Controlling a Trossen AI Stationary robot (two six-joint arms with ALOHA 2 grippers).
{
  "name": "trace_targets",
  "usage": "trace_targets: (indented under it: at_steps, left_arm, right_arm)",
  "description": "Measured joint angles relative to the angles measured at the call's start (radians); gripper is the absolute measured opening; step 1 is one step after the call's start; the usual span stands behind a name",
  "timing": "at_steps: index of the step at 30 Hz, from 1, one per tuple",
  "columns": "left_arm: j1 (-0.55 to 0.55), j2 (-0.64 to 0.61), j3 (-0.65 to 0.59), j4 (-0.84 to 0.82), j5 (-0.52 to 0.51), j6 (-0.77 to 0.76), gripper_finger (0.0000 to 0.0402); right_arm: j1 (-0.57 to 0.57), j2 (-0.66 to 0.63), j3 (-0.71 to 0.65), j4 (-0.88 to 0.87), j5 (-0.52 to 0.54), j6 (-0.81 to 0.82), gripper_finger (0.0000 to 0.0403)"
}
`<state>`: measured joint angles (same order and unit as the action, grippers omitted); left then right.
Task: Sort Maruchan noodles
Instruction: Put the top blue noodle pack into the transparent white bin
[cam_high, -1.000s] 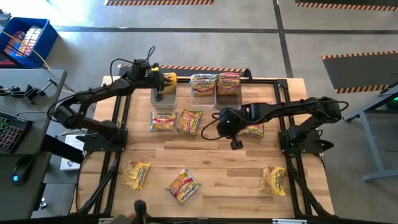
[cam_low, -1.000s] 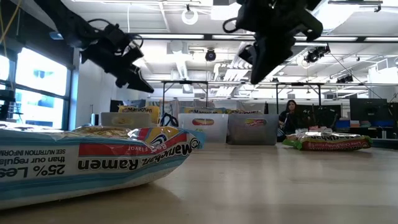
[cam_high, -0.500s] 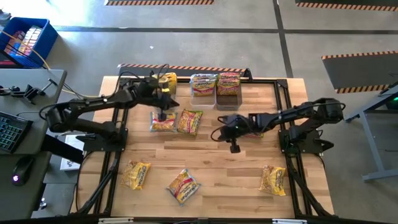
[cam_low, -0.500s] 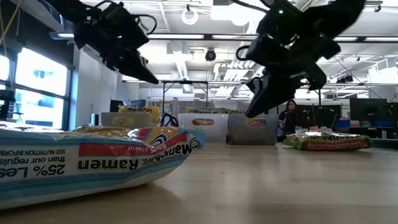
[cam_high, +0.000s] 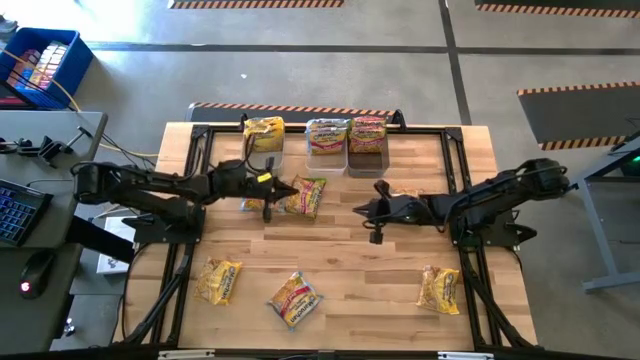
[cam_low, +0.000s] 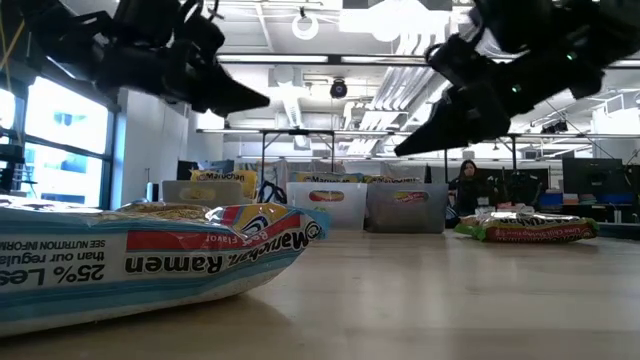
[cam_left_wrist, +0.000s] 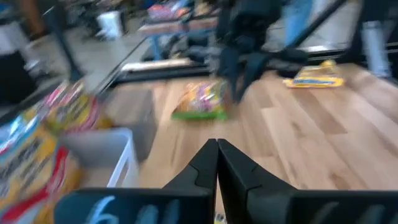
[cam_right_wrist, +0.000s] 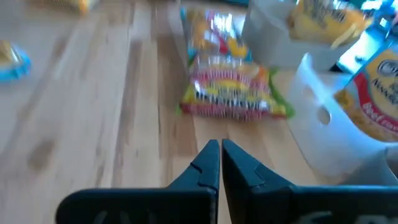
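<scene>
On table (cam_high: 350, 265): Maruchan noodles, loose packets; two (cam_high: 305, 195) lie beside the left gripper (cam_high: 268, 207), three along the near edge, others in the three bins (cam_high: 326, 157) at the far edge. Left gripper: fingers pressed together, empty. Right gripper (cam_high: 376, 236), mid-table: likewise closed, holding nothing.

Ramen packet (cam_low: 150, 265) close up, bins (cam_low: 325, 205) behind, both arms overhead
</scene>
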<state>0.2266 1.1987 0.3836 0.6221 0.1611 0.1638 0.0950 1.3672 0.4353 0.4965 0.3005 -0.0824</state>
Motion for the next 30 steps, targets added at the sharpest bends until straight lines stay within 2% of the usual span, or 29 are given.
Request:
trace_targets:
  at_steps: [3, 7, 18, 21, 25, 30]
  left_arm:
    - [-0.039, 0.000, -0.017, -0.019, -0.091, -0.047, 0.0006]
    - [-0.090, 0.000, -0.029, -0.027, -0.109, -0.059, 0.0015]
    - [-0.248, 0.001, -0.029, -0.028, -0.175, -0.056, 0.0057]
    - [-0.289, 0.003, -0.029, -0.050, -0.191, -0.056, 0.0060]
    - [-0.365, 0.003, -0.028, -0.129, -0.330, -0.049, 0.0057]
    - [-0.460, 0.004, -0.028, -0.195, -0.498, -0.067, 0.0054]
  right_arm:
    - [0.017, 0.015, -0.075, 0.177, 0.005, 0.022, 0.0000]
    - [0.037, 0.015, -0.115, 0.284, 0.014, 0.064, 0.0000]
    - [0.110, 0.037, -0.120, 0.302, 0.042, 0.078, 0.0000]
    - [0.118, 0.072, -0.120, 0.343, 0.080, 0.084, 0.0000]
    - [0.143, 0.154, -0.120, 0.409, 0.170, 0.091, 0.0000]
    - [0.185, 0.282, -0.116, 0.498, 0.211, 0.142, 0.0000]
